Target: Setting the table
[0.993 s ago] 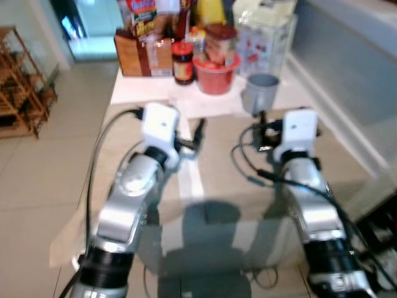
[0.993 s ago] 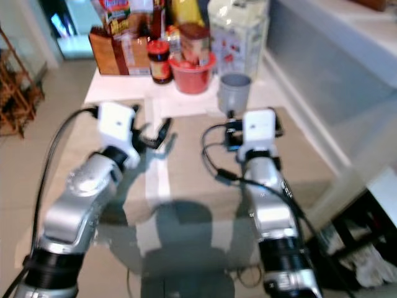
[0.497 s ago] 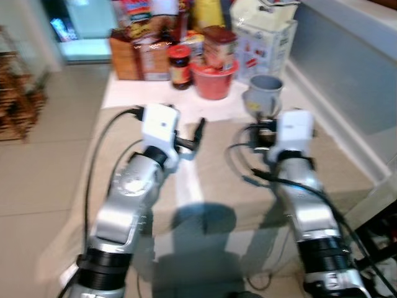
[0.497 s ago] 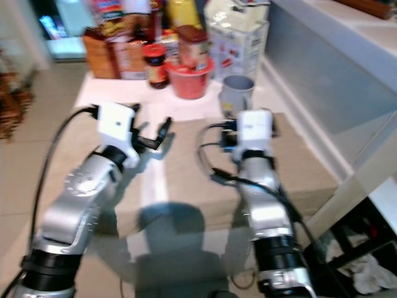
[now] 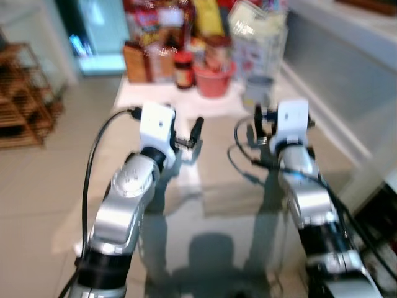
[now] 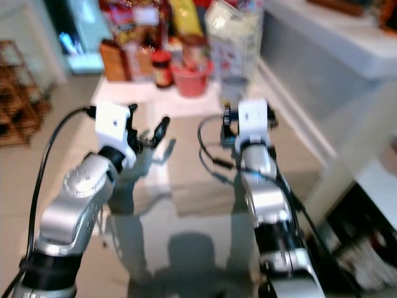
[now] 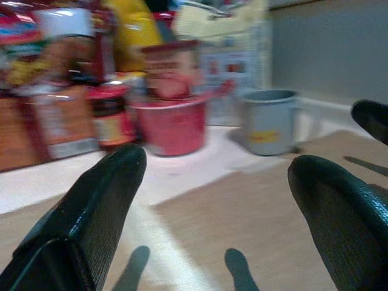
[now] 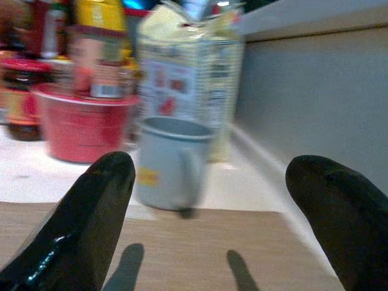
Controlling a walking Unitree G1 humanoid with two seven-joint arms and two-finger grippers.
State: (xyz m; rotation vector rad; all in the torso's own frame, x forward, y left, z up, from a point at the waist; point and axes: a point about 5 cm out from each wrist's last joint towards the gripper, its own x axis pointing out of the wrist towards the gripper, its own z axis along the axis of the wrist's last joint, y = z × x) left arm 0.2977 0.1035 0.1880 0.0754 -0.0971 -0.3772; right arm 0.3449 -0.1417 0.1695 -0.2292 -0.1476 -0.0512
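Grey mug (image 8: 171, 162) stands at the tabletop's (image 5: 217, 186) far end, just ahead of the right tool (image 8: 212, 182), whose fingers gape wide and empty; the left tool (image 7: 212, 182) is likewise wide. Crowding is the risk: a careless reach could topple the red bowl (image 8: 82, 124) or carton (image 8: 188, 79) just beside it.

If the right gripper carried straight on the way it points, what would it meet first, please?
Most likely the grey mug, which stands between the open fingers of the right gripper, with the white carton behind it; depth is uncertain.
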